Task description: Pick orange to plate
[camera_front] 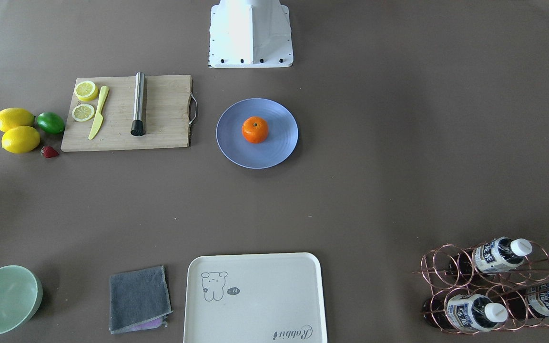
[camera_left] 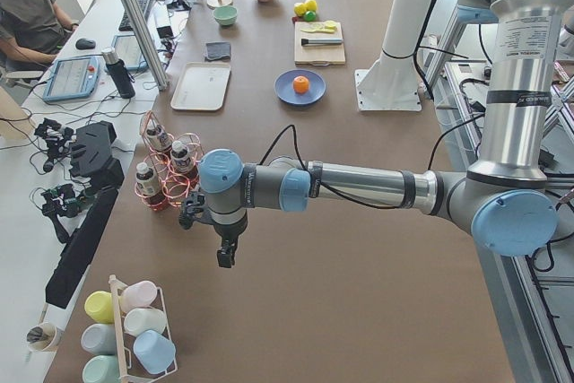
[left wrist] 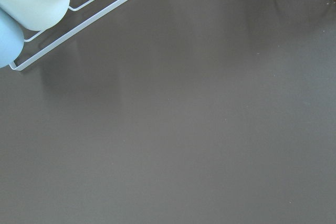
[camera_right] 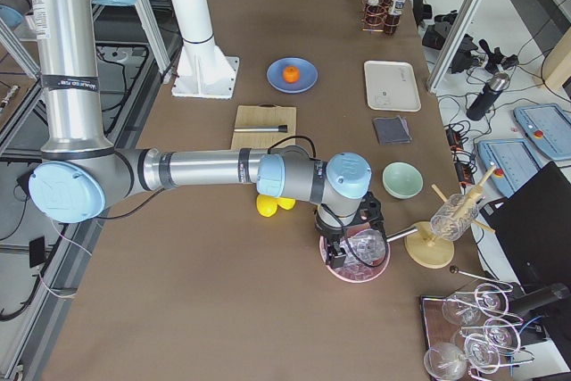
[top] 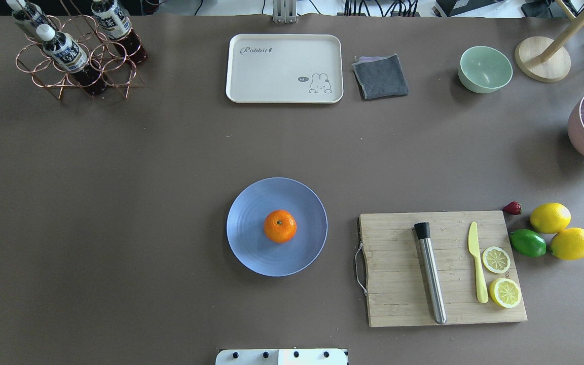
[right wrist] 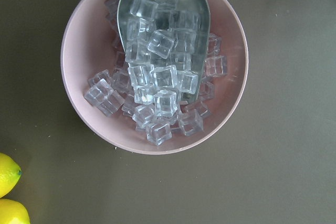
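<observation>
Closest to the robot's base, the small round bright-orange orange (top: 280, 226) sits in the middle of the round flat pale blue-lavender plate (top: 251, 251), stem dot up, with neither gripper near it. Just to the robot's right of the plate lies a rectangular bamboo cutting board (top: 398, 263). It carries a steel cylindrical muddler (top: 431, 279), a pale yellow plastic knife (top: 477, 263) and two lemon halves (top: 496, 259). Past the board's right edge, two whole yellow lemons (top: 550, 217), a green lime (top: 527, 243) and a small red strawberry (top: 512, 208) cluster together.

Along the far edge stand a copper wire bottle rack (top: 76, 61), a cream rectangular tray (top: 284, 68), a folded grey cloth (top: 380, 76) and a mint-green bowl (top: 485, 69).

The left gripper (camera_left: 224, 259) hangs over bare table at the left end, near the bottle rack. The right gripper (camera_right: 346, 245) hangs over a pink bowl (right wrist: 73, 51) of clear ice cubes (right wrist: 157, 82) at the right end. I cannot tell whether either gripper's fingers are spread or closed.
</observation>
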Robot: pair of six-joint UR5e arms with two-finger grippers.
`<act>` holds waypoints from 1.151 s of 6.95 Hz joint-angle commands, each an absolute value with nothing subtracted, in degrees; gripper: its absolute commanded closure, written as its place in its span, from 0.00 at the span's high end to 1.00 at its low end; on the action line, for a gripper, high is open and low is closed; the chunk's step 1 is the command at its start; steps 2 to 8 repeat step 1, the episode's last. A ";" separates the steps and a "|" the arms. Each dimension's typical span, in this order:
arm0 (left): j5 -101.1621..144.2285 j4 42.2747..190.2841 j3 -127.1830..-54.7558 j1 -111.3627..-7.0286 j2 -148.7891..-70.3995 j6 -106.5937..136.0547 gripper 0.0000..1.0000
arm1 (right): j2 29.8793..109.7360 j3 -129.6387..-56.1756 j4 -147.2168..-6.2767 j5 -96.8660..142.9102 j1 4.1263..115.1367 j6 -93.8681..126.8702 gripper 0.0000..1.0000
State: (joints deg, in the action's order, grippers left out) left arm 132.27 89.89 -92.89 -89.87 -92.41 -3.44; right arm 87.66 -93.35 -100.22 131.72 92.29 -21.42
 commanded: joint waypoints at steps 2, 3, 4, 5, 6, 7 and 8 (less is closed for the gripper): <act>132.28 90.87 -92.47 -89.83 -92.63 -3.61 0.97 | 87.80 -93.87 -100.28 131.92 92.29 -21.36 1.00; 132.28 90.87 -92.47 -89.83 -92.63 -3.61 0.97 | 87.80 -93.87 -100.28 131.92 92.29 -21.36 1.00; 132.28 90.87 -92.47 -89.83 -92.63 -3.61 0.97 | 87.80 -93.87 -100.28 131.92 92.29 -21.36 1.00; 132.28 90.87 -92.47 -89.83 -92.63 -3.61 0.97 | 87.80 -93.87 -100.28 131.92 92.29 -21.36 1.00; 132.28 90.87 -92.47 -89.83 -92.63 -3.61 0.97 | 87.80 -93.87 -100.28 131.92 92.29 -21.36 1.00; 132.28 90.87 -92.47 -89.83 -92.63 -3.61 0.97 | 87.80 -93.87 -100.28 131.92 92.29 -21.36 1.00; 132.28 90.87 -92.47 -89.83 -92.63 -3.61 0.97 | 87.80 -93.87 -100.28 131.92 92.29 -21.36 1.00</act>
